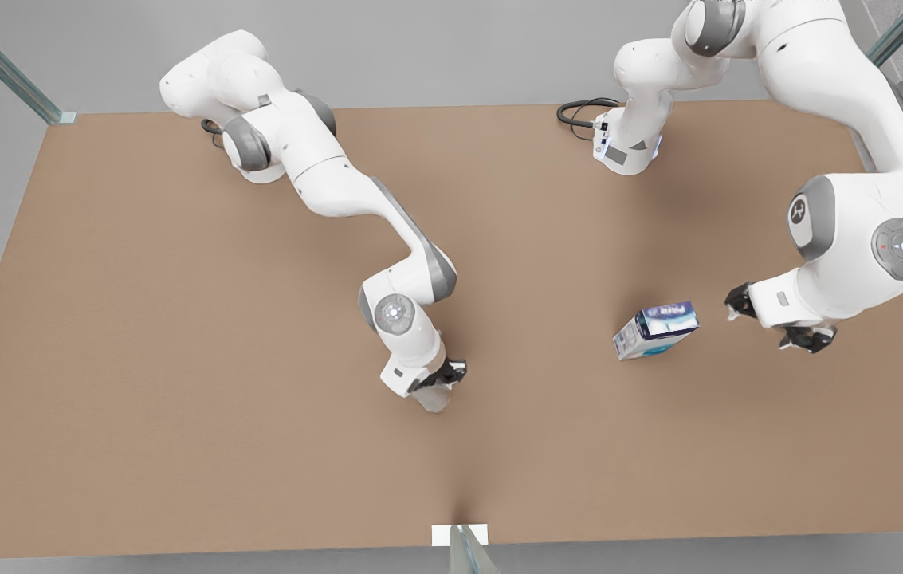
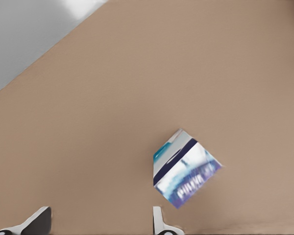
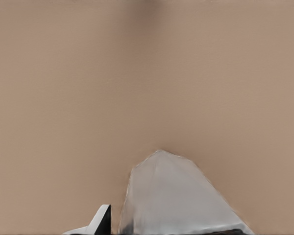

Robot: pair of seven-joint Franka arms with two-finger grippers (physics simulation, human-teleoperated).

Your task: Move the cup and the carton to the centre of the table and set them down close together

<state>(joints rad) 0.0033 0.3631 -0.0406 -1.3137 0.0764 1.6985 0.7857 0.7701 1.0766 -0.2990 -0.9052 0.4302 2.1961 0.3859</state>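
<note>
The dark blue and white carton [image 1: 656, 329] rests on the tan table [image 1: 180, 359], right of centre in the front view. My left gripper [image 1: 774, 323] hovers open just to the carton's right, not touching it. In the left wrist view the carton [image 2: 186, 171] lies ahead of the spread fingertips [image 2: 159, 223]. The pale faceted cup [image 1: 435, 397] is near the table's middle with my right gripper [image 1: 443, 381] shut on it. The right wrist view has the cup [image 3: 176, 196] close up beside one dark fingertip [image 3: 102, 220]. I cannot tell whether the cup touches the table.
Two white arm bases [image 1: 626, 151] stand along the table's far edge, with a black cable [image 1: 579, 112] beside one. A small white bracket [image 1: 459, 534] sits at the near edge. Bare tabletop lies between the cup and the carton.
</note>
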